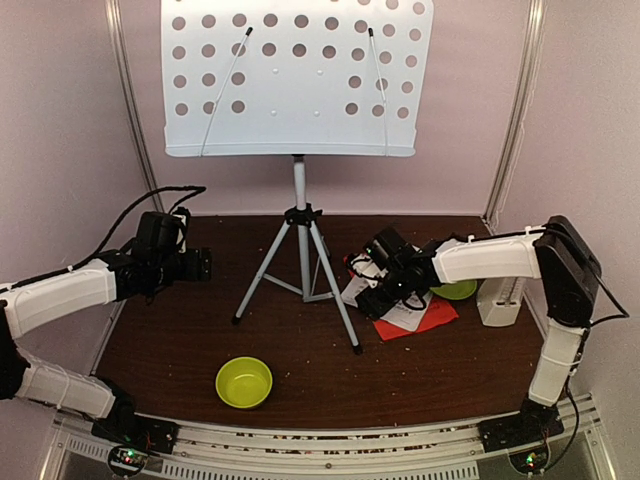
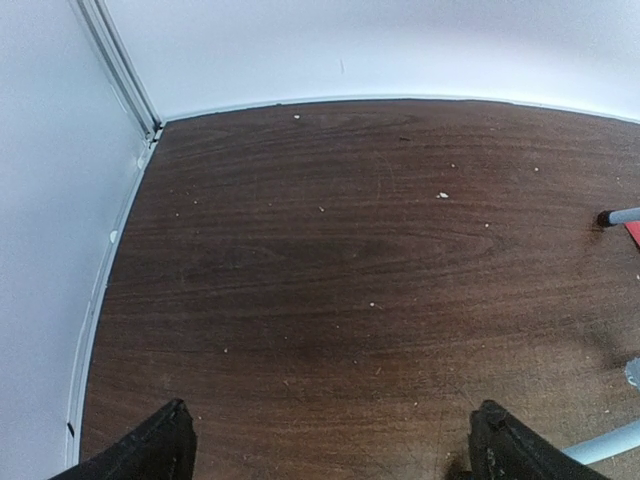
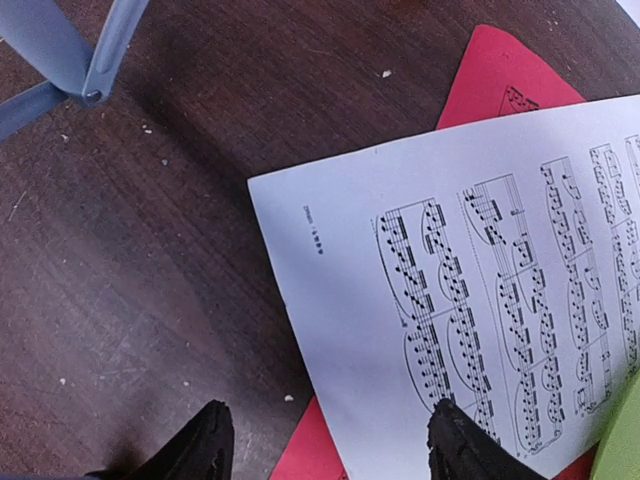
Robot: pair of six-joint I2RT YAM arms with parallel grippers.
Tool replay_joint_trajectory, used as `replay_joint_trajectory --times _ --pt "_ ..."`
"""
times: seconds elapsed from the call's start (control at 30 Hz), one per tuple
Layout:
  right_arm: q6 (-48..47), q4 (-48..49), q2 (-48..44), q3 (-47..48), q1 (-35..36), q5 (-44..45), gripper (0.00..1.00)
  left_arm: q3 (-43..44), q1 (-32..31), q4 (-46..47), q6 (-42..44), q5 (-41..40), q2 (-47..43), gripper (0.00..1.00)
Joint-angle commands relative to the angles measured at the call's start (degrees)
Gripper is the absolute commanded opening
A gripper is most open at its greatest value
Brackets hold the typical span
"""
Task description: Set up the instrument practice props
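The pale perforated music stand (image 1: pixel 297 75) stands on grey tripod legs (image 1: pixel 300 270) at the back middle. A white sheet-music page (image 3: pixel 480 300) lies flat on a red page (image 3: pixel 500 70) on the table, right of the tripod. My right gripper (image 3: pixel 330 445) hovers low over the white page's left edge, open, one finger over wood and the other over paper. The cream metronome (image 1: pixel 500 300) stands upright at the far right. At the left my left gripper (image 2: pixel 333 445) hangs open above bare wood, holding nothing.
A lime-green bowl (image 1: pixel 244 381) sits near the front middle. A lime-green plate (image 1: pixel 458 290) lies between the pages and the metronome, its rim (image 3: pixel 620 450) overlapping the white page. One tripod leg (image 3: pixel 60 60) reaches close to my right gripper. Walls enclose three sides of the table.
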Motion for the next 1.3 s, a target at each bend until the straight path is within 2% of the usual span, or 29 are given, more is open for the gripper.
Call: replay_joint_trajectory --times 0.0,0.27,0.4,0.53,0.6,0.7,0.83,1.03,1.27 --pt "0.15 -0.69 5.76 5.29 0.4 -0.34 0.67 -0.1 0.42 1.2 0.67 0.42 -0.92 0.98" --pt "4.87 -10.54 15.08 15.2 -0.2 -1.81 0.66 -0.12 0.42 0.99 1.02 -0.12 -1.12 0.98" --pt "6.92 -13.76 17.13 19.03 -1.43 -3.94 0.58 -0.3 0.42 1.07 1.24 -0.09 -1.12 0.98" --pt "8.51 -21.63 21.63 25.17 -3.13 -8.43 0.51 -0.3 0.4 1.22 1.72 -0.13 -1.07 0.98" --pt "9.05 -25.42 25.16 27.34 -3.9 -10.29 0.44 -0.16 0.35 1.41 2.02 -0.24 -1.19 0.98" --pt "9.39 -26.65 27.97 26.27 -4.17 -11.43 0.32 0.21 0.4 1.05 2.46 -0.34 -1.33 0.98" --pt "10.51 -22.7 26.34 21.08 -4.15 -11.83 0.19 -0.21 0.39 0.72 2.61 -0.73 -2.59 0.98" --pt "9.88 -21.89 24.93 21.4 -4.16 -10.94 0.0 -0.92 0.36 0.31 2.65 -0.71 -3.62 0.98" --pt "7.08 -22.66 20.17 20.68 -4.22 -11.91 0.0 -0.11 0.4 0.45 3.04 -0.18 -3.32 0.98"
